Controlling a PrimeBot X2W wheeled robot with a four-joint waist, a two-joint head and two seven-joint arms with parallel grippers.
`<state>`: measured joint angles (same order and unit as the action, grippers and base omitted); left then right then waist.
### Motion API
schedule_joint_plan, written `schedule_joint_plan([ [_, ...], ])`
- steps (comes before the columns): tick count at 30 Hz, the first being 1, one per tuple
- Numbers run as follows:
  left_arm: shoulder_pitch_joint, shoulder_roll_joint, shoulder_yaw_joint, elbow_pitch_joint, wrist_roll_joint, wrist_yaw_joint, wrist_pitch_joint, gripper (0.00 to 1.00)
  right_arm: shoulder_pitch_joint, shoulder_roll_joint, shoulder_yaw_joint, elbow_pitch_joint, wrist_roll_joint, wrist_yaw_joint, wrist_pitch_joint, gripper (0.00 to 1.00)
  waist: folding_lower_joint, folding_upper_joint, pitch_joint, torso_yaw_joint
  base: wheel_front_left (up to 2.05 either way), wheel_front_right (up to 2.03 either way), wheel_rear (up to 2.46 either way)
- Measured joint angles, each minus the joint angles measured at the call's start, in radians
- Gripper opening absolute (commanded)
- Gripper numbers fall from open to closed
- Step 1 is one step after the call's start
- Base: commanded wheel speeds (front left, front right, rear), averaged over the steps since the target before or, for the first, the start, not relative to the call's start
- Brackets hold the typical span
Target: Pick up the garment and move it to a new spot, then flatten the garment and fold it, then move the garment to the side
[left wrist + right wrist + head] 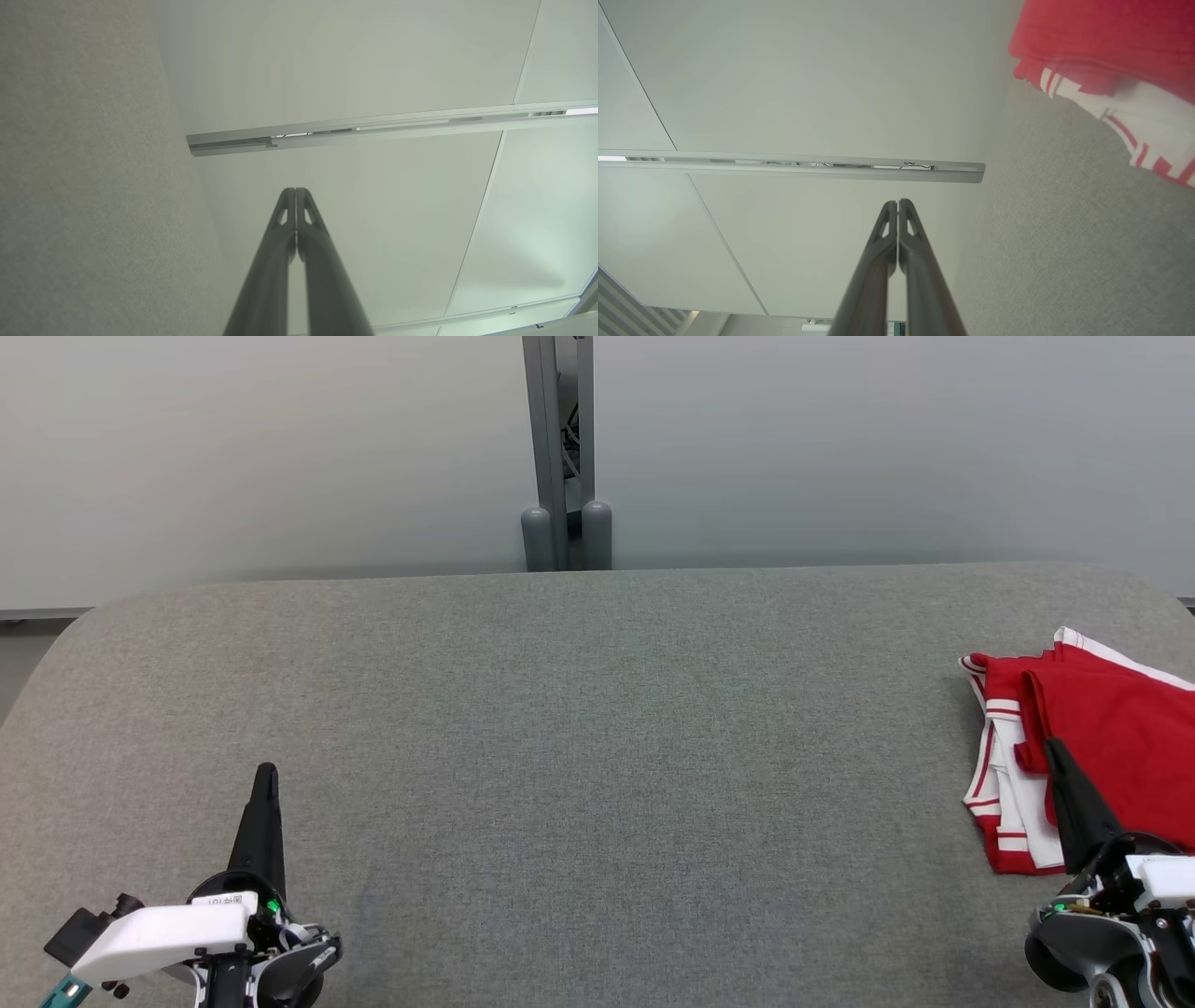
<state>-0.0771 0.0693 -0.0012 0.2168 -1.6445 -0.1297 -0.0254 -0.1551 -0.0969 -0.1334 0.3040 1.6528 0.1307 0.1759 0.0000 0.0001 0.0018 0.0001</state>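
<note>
A red garment (1111,728) with white, red-striped trim lies folded at the right edge of the grey table (597,728); the right wrist view catches it as the garment (1111,56) at the top right. My right gripper (1053,747) is shut and empty, its tip over the garment's near left part; whether it touches the cloth I cannot tell. Its fingertips (892,207) are pressed together. At the lower left my left gripper (266,772) stands shut above bare table, far from the garment, holding nothing, with its fingertips (290,193) closed.
Behind the table's far edge a grey metal post (560,448) stands against a pale wall (280,448). The table's rounded corners fall away at far left and far right. Both wrist views look up at wall panels and a metal rail (373,128).
</note>
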Motion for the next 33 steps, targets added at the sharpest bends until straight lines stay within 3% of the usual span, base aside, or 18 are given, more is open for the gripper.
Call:
schedule_joint_plan([
  [33,0.000,-0.004,0.006,0.000,0.002,0.000,0.005,0.00,-0.003,0.009,-0.016,0.001,-0.012,0.000,0.010,0.00,0.0000,-0.0001,0.000,0.000,0.00,0.00,0.00],
])
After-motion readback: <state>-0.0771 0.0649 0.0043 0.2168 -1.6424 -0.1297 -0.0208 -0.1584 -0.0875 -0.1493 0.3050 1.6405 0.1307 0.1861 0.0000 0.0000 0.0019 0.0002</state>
